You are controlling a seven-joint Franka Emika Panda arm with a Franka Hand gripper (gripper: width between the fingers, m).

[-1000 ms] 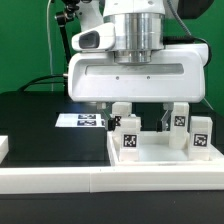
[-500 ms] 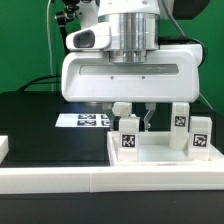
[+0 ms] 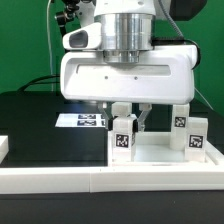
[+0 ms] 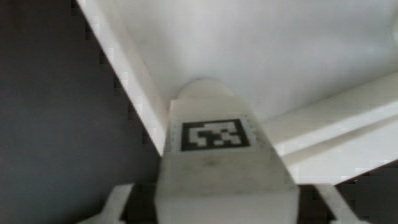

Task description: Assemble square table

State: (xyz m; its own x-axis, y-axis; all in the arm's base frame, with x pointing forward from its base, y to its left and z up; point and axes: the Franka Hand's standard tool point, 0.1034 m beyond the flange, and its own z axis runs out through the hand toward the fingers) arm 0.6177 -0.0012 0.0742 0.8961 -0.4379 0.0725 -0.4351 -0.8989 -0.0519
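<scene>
Taking the top (image 3: 160, 152) as landmark: off to the exterior view's left of it, on the dark tabletop (image 3: 35, 115), the marker board (image 3: 82, 121) is lying flat, well apart from the work. At the top's left corner a leg (image 3: 122, 137) is standing upright or nearly so, and the hand (image 3: 131, 117) is pinching it from above, its fingers pressed in on the leg's sides. The wrist view is showing the same tagged leg (image 4: 217, 150) running down toward the top's rim (image 4: 134, 60). Two more legs (image 3: 190, 130) are waiting at the top's right side. To do this step well, I judge the arm should be letting go of the leg, keeping it upright in the top's corner while loosening the pinch.
</scene>
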